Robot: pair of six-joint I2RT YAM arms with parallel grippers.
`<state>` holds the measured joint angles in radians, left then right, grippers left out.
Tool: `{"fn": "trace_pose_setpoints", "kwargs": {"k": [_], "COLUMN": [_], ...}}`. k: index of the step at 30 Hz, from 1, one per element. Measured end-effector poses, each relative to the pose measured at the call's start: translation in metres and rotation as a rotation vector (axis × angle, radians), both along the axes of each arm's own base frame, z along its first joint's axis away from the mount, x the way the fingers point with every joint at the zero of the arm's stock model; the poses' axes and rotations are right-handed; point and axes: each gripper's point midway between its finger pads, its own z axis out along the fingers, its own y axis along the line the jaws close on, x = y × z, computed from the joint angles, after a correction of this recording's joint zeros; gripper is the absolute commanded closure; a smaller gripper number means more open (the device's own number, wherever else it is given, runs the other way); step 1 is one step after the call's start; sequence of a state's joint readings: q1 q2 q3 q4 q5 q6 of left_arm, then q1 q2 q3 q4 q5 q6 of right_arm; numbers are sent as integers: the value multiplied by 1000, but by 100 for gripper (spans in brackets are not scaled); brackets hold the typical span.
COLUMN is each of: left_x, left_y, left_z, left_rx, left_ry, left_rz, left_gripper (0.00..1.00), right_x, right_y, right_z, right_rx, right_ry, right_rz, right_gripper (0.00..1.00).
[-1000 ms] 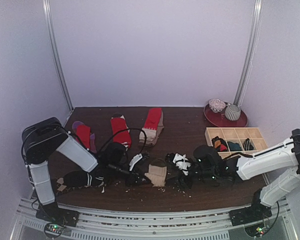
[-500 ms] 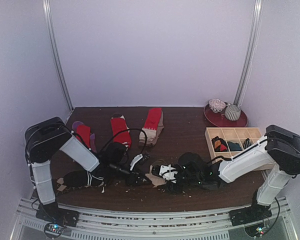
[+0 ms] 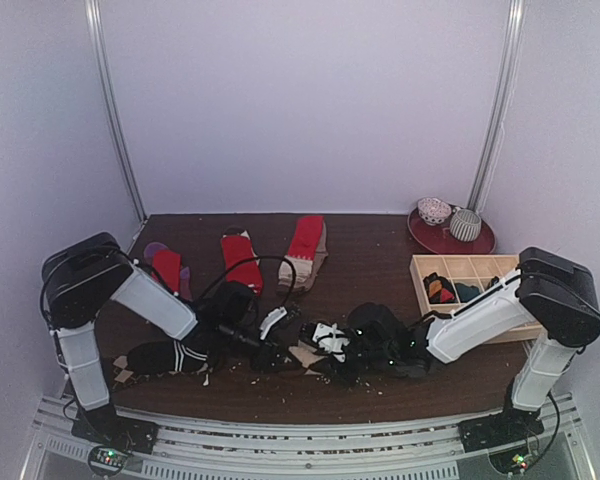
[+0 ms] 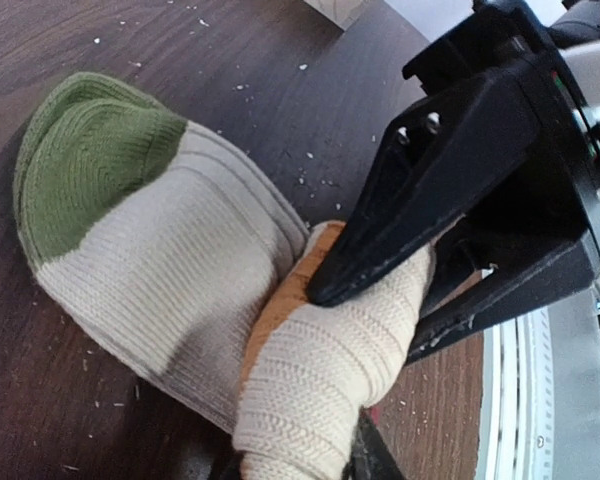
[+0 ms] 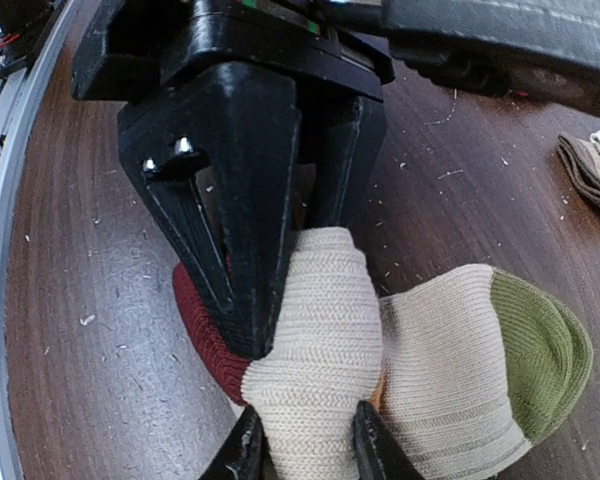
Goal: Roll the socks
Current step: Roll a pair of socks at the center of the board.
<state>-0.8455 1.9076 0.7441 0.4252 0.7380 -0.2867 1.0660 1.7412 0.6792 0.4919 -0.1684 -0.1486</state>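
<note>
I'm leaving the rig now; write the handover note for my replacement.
Left jaws and right jaws both shut on the beige knit sock with a green toe, front centre; cuff end rolled, toe end flat.
Black white-striped sock, front left, and three red socks, at the back, lie unrolled.
Pale wooden compartment tray, right, holds a few bundles.
To do: finish this roll, then the rest.

Three red socks [image 3: 242, 265], one beige sock [image 4: 180, 260], one tray [image 3: 465, 258].
</note>
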Motion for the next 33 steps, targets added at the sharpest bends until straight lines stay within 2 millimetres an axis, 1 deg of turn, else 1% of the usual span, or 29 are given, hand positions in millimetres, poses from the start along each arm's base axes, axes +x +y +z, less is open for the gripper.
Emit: {"fn": "trace_pose_setpoints", "kwargs": {"k": [1, 2, 3, 4, 6, 8, 11, 13, 16, 19, 20, 21, 24, 26, 28, 31, 33], "left_x": [0, 1, 2, 3, 6, 8, 6, 4, 5, 4, 7, 8, 14, 14, 12, 9, 6], "left_y": [-1, -1, -1, -1, -2, -3, 2, 4, 8, 25, 31, 34, 38, 39, 35, 26, 21], "left_z": [2, 4, 7, 11, 26, 49, 86, 100, 102, 97, 97, 98, 113, 119, 121, 114, 98], "left_rx": [3, 7, 6, 3, -24, -76, -167, -197, -189, -172, -163, -167, -221, -254, -269, -267, -243], "left_ry": [-8, -21, -46, -72, -145, -243, -439, -553, -671, -746, -769, -786, -829, -836, -833, -822, -800], "left_rz": [-5, -9, -14, -19, -33, -45, -57, -63, -31, 30, 61, 81, 146, 145, 116, 50, 3], "left_gripper": [67, 49, 17, 4, 2, 2, 2, 2, 2, 2, 2, 2, 2, 10, 17, 17, 17], "right_x": [1, 1, 1, 1, 2, 2, 2, 3, 3, 3, 3, 3, 3, 3, 2, 1, 1], "right_y": [-1, -2, -2, -3, -5, -6, -4, -1, 2, 1, 1, 1, 1, 1, 1, 1, 1], "right_z": [0, 0, 0, 0, -1, -3, -5, -6, -6, -5, -5, -5, -5, -5, -5, -5, -5], "right_rx": [12, 24, 36, 45, 63, 71, 79, 78, 73, 67, 66, 65, 63, 63, 64, 66, 66], "right_ry": [22, 41, 62, 79, 127, 173, 246, 289, 326, 344, 347, 349, 353, 355, 357, 363, 367], "right_rz": [-9, -15, -19, -24, -26, -20, 6, 24, 42, 48, 48, 49, 49, 50, 52, 57, 61], "right_gripper": [74, 74, 74, 74, 74, 74, 74, 74, 74, 74, 73, 73, 73, 73, 73, 73, 73]}}
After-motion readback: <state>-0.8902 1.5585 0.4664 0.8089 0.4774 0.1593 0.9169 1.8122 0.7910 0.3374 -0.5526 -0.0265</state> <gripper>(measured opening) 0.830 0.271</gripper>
